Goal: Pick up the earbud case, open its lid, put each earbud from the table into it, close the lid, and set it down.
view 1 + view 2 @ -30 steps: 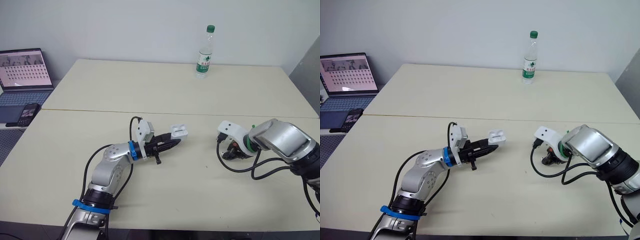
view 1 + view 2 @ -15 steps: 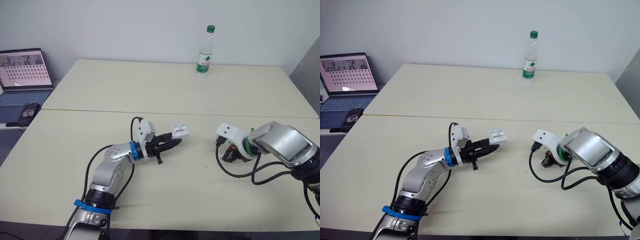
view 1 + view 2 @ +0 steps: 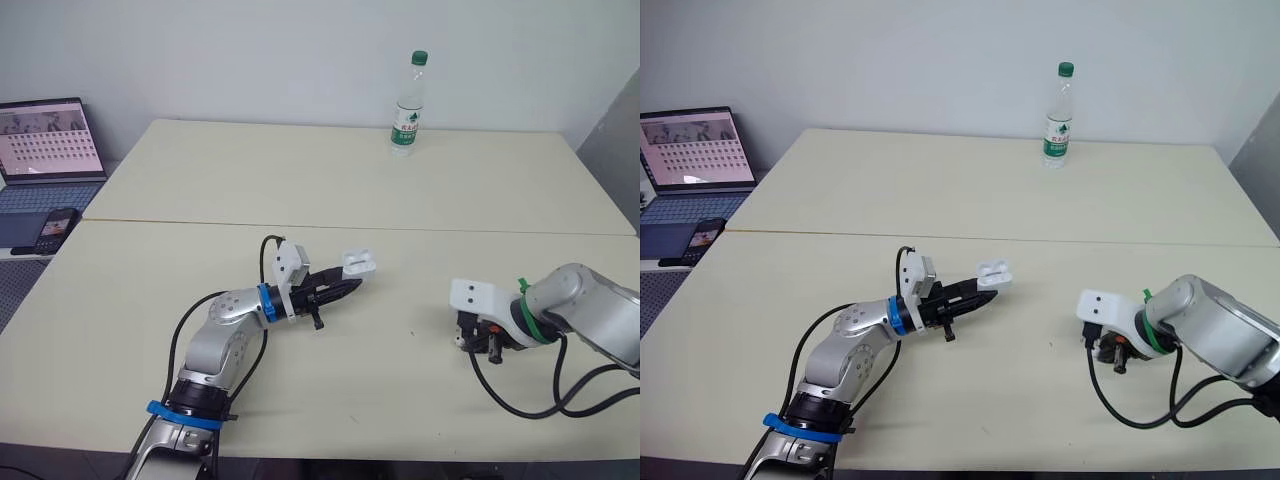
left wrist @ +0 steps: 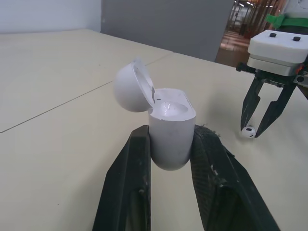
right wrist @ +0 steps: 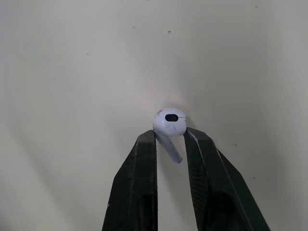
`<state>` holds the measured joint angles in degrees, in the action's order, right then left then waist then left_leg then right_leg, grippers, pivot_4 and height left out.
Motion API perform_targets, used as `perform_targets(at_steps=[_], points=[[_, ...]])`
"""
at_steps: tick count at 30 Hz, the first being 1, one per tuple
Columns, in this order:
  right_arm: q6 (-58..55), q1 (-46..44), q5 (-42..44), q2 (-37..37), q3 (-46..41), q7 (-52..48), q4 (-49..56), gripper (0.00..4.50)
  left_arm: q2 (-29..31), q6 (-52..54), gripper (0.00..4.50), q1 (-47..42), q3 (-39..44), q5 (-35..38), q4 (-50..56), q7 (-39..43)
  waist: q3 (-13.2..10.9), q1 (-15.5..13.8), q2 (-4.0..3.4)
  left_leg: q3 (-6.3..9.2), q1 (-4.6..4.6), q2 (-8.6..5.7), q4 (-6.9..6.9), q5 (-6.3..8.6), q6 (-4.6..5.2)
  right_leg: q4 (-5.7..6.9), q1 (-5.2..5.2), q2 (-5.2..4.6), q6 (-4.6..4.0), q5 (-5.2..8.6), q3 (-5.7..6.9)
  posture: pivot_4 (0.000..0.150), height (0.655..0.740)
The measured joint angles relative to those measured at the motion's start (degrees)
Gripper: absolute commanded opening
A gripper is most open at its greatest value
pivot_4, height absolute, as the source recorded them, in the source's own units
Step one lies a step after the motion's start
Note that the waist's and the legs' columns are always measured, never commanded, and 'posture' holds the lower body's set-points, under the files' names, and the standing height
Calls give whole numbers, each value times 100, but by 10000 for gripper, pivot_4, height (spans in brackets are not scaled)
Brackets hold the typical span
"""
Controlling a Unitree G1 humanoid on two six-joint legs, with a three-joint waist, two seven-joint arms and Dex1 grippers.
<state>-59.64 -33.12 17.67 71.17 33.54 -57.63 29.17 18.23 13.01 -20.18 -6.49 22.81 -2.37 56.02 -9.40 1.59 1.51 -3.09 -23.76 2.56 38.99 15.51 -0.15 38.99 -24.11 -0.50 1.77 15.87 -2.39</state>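
The earbud case (image 4: 171, 130) sits upright between the two black fingers of the left gripper (image 3: 345, 287), which clamp its lower half from both sides and hold it off the table (image 3: 300, 180), a little left of the middle of the near tabletop. Its lid (image 4: 132, 86) is swung back on the hinge, so the hollow top of the case is bare. At about 4 o'clock from the case, well apart from it, the right gripper (image 5: 169, 135) points down at the tabletop with its fingers narrowed on one white earbud (image 5: 169, 122), pinching it just under the round head; I cannot tell whether the earbud touches the surface. A plastic bottle (image 3: 408, 105) stands upright at about 1 o'clock, near the far edge. Off the table at 10 o'clock are an open laptop (image 3: 45, 140) and a phone (image 3: 55, 228) just beside it.
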Motion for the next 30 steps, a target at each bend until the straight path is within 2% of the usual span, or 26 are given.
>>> perform_targets(at_steps=[6,14,17,22,30], points=[[1368,1101,-569,833,-354,-247,-116,8245,71,-131,7661,57,-18,-125,-94,43,0,-11,0,-8,1,-2,2,0,0,-1,1,-2,0,0,-1,1500,7362],[2519,1895,-975,935,-989,-509,-558,8245,69,-233,7661,81,-41,-148,-180,115,1,-9,-1,-22,29,2,2,-1,-1,2,17,3,1,0,-3,1500,7362],[2550,1940,-1154,934,-1022,-666,-574,14143,74,-234,7661,80,-46,-153,-216,180,1,-11,-1,-22,35,1,2,-1,-1,0,26,3,1,1,-4,1500,7362],[2141,1942,-1200,751,-1160,-769,-468,32223,107,-235,7661,78,-45,-156,-252,222,1,-10,-1,-22,43,2,2,-1,-1,1,33,3,1,1,-5,1500,7362],[1706,1767,-1250,521,-1190,-901,-151,32223,132,-344,7661,77,-60,-275,-311,300,0,-9,-1,-24,77,2,1,0,-2,0,67,2,1,1,-6,1500,7362]])
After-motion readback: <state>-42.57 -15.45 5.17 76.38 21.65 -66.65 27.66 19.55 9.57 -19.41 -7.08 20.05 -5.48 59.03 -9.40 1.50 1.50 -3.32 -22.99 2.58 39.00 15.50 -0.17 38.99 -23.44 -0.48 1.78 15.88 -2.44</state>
